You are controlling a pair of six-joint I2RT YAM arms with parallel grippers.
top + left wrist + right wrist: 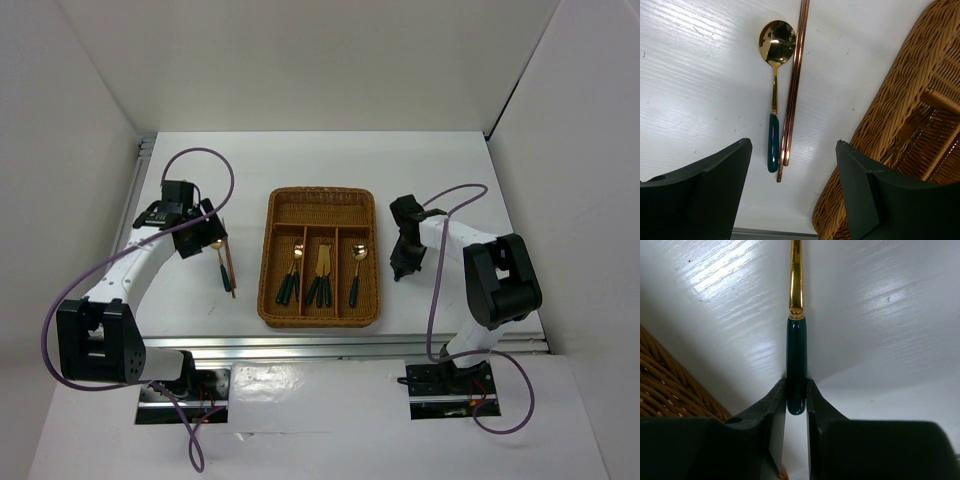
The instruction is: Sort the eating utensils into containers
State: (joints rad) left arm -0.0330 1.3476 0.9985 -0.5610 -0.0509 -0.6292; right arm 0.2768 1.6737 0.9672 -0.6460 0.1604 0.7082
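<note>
My right gripper [796, 385] pinches a utensil [796, 365] by the butt of its dark teal handle. The two black fingers press on either side, and the gold stem runs straight up out of the top of the right wrist frame (the head is cut off there, so I cannot tell spoon from fork). It still lies on the white table [450, 190], with a corner of the woven tray [268, 262] at the lower left of that frame. In the overhead view this gripper sits just to the right of the tray, at middle right.

Sorted pieces [320, 278] with gold heads and teal handles lie in all three long slots, heads toward the top of the frame.

Left of the tray, a spoon [774, 100] lies flat on the table, bowl toward the top of the left wrist frame. The pair of reddish-brown chopsticks [792, 100] lies close along its right side, parallel to it. My left gripper [794, 165] hovers over both with its jaws spread wide and nothing between them, the tray's wall at the frame's right edge.
</note>
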